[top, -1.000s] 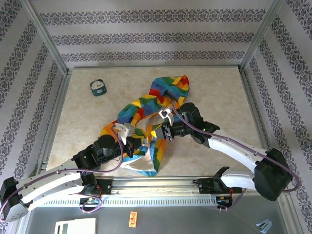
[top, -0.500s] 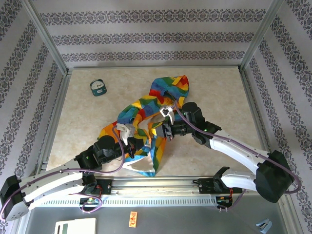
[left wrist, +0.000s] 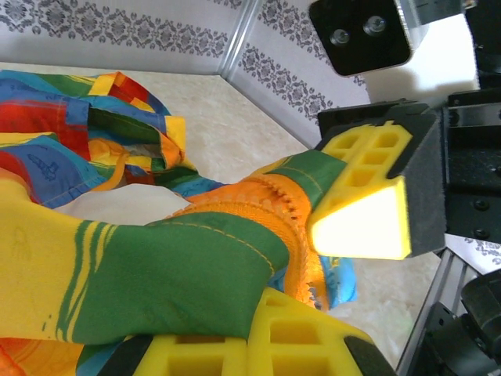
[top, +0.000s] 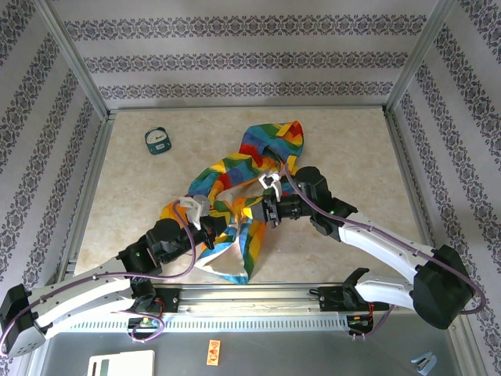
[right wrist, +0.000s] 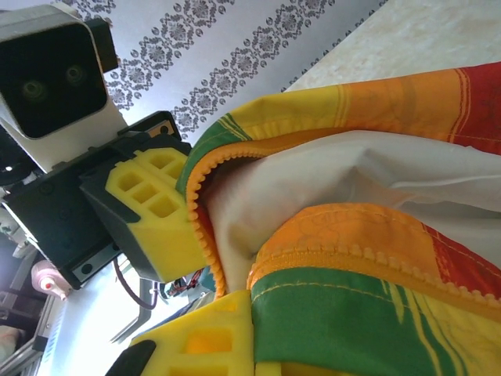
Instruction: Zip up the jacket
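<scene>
A pale marbled table is seen from above, framed by metal rails and patterned walls. The jacket, a crumpled strip of rainbow patchwork, is spread across the middle of the table, running from the upper centre of the overhead frame down toward the lower left of centre, where its whitish lining is turned outward near the front rail. Two arms are reached in from the bottom edge of that frame. The left arm is stretched from the lower left corner and the right arm from the lower right, and both are met at the jacket's lower middle part. The left gripper is closed on the fabric; in the left wrist view, a green patch of the jacket and its orange toothed zipper edge are pinched in the left gripper, between its yellow pads. The right gripper is set just beside it, to the right. In the right wrist view, the right gripper is pressed together on the jacket, with the orange zipper teeth caught between its yellow pads and white lining shown behind. A small round teal gadget is lying at the upper left of the table, well apart from the jacket.
</scene>
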Robot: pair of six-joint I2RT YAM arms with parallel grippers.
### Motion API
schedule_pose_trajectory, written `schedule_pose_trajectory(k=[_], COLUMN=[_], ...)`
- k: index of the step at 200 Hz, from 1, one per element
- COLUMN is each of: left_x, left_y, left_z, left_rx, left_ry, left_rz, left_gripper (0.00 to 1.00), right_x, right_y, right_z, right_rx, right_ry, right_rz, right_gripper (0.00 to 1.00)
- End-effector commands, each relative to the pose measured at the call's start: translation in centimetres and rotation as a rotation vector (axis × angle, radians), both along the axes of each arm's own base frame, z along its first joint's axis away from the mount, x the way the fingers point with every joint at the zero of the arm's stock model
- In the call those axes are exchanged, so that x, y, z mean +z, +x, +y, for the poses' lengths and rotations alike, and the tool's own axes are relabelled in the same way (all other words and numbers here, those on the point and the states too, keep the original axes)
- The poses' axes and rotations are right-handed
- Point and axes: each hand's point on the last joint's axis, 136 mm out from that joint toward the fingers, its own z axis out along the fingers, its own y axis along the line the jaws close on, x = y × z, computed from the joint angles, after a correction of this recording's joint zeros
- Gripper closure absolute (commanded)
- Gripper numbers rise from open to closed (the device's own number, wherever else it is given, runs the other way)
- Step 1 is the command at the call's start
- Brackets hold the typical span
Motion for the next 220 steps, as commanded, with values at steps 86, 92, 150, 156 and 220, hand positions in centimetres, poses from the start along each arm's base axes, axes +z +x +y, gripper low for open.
schedule_pose_trajectory(k=[86, 92, 150, 156, 220], left_x=[2.1, 2.2, 2.7, 2.8, 3.6], left_y=[1.2, 1.2, 1.4, 1.4, 0.8], left_z=[0.4, 0.4, 0.5, 0.5, 1.1], left_rx=[0.051, 0.049, 0.062, 0.064, 0.064], left_ry=[0.008, 0.011, -0.001, -0.004, -0.064], left_rz=[-0.106, -0.11, -0.127, -0.127, -0.145], left_gripper=[1.0, 1.0, 1.0, 1.0, 1.0], right_x=[1.9, 1.9, 1.3, 1.3, 0.6], right_y=[-0.8, -0.9, -1.2, -1.2, -1.2], right_z=[0.7, 0.8, 1.1, 1.2, 1.4], right_rx=[0.026, 0.028, 0.045, 0.046, 0.053], right_ry=[0.087, 0.089, 0.084, 0.083, 0.071], right_rz=[0.004, 0.008, 0.019, 0.021, 0.028], right_gripper=[1.0, 1.0, 1.0, 1.0, 1.0])
